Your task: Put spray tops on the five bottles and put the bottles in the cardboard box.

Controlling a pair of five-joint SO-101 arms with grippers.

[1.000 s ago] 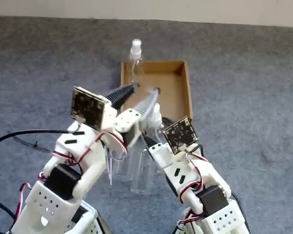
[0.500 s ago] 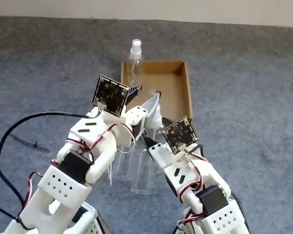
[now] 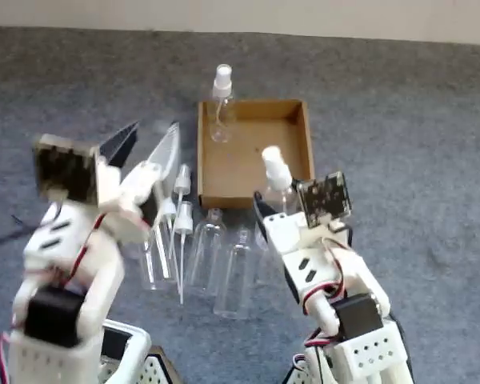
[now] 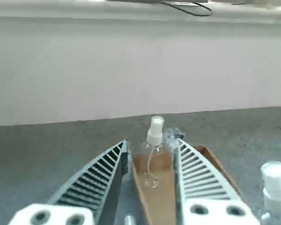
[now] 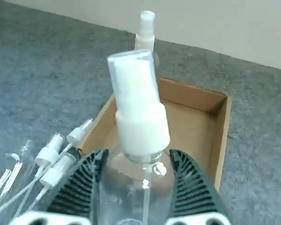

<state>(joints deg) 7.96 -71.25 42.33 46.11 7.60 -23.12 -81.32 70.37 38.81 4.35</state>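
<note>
Right wrist view shows the bottle [image 5: 137, 117], top on, clamped upright in the right gripper [image 5: 138, 161] at the near right corner of the box [image 5: 222, 123]. I judge it should go farther in, clearing the near wall and the second bottle [image 5: 145, 33] at the far left corner, then come down before release. The right arm leans low toward the box, and the left gripper [image 3: 154, 132] hangs raised to the left, jaws apart and empty.

Nothing here is readable to me: neither a bottle [image 5: 131, 183] nor the cardboard box [image 3: 308, 152] carries print, and the markings on my camera boards [image 3: 324, 198] are too small.
</note>
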